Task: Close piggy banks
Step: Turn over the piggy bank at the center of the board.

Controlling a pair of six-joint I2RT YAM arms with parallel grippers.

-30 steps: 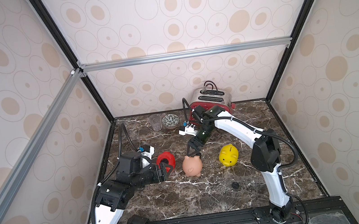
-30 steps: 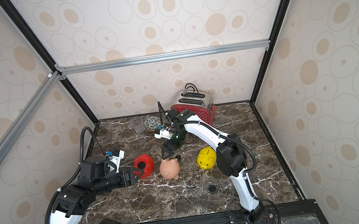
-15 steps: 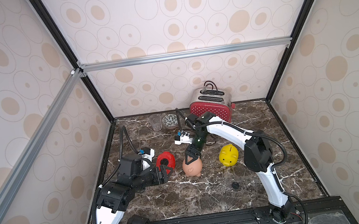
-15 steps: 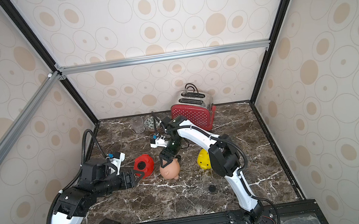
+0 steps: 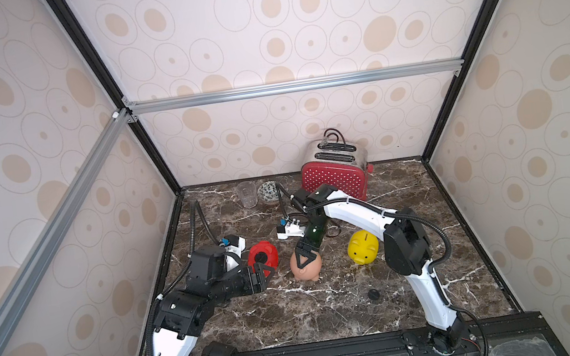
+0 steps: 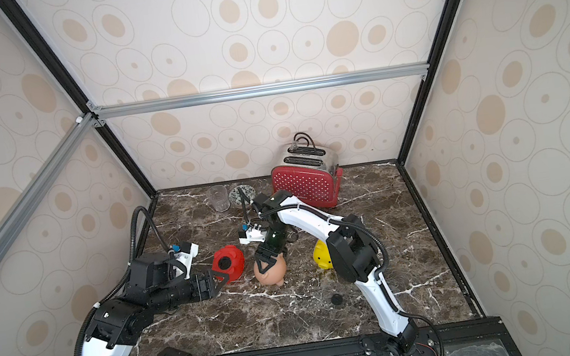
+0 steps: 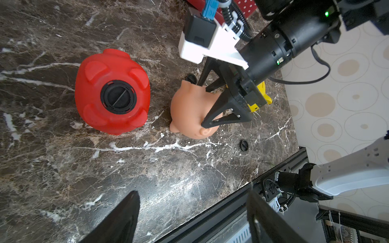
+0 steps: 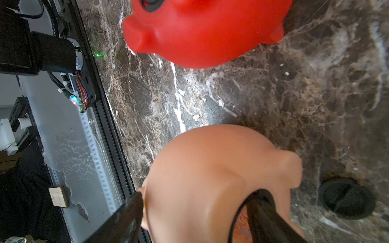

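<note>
A dark marble table [image 5: 331,315] in a dotted booth. The pink pig [image 5: 309,273] lies in the middle, between the plugged red pig [image 7: 94,73] and the yellow pig [image 5: 363,247]. It looks light and slippery, so the belly-hole rim seems the best hold. The right gripper [image 5: 304,258] stands wide astride it, one finger [image 8: 261,210] in the hole, whose inside is hidden. Whether it pinches, I cannot tell. The left gripper [image 5: 261,268] is open and empty.

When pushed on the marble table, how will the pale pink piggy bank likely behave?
It probably rolls easily: the pale pink piggy bank is rounded and lies off its feet. Likely light, since the open belly hole suggests a hollow shell. Its smooth plastic may slip between the fingers.
</note>
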